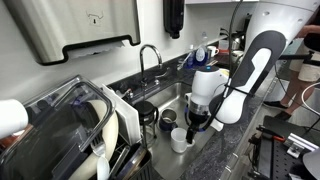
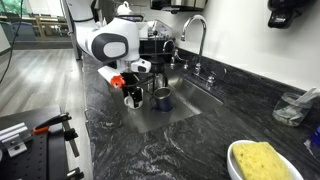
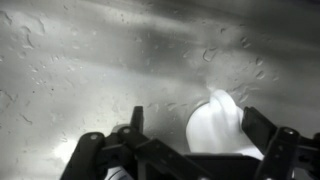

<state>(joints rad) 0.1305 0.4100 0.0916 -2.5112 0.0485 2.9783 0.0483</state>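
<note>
Wrist view: jaws spread, with the white cup [image 3: 215, 125] standing between them, closer to one finger; bare sink [image 3: 100, 60] floor behind.
White cup: on the sink bottom, directly under the arm in both exterior views.
Metal cup [image 2: 161, 100]: just beside the white cup, the nearest obstacle.
Faucet [image 1: 150, 58]: at the sink's rear edge, well apart.
Dish rack [image 1: 60, 125]: on the counter [image 2: 130, 150] beside the sink.

white cup [image 3: 218, 128] partly hidden behind the hand [image 3: 192, 114], cut off at bottom edge, sink floor [image 3: 100, 60] blurred
</note>
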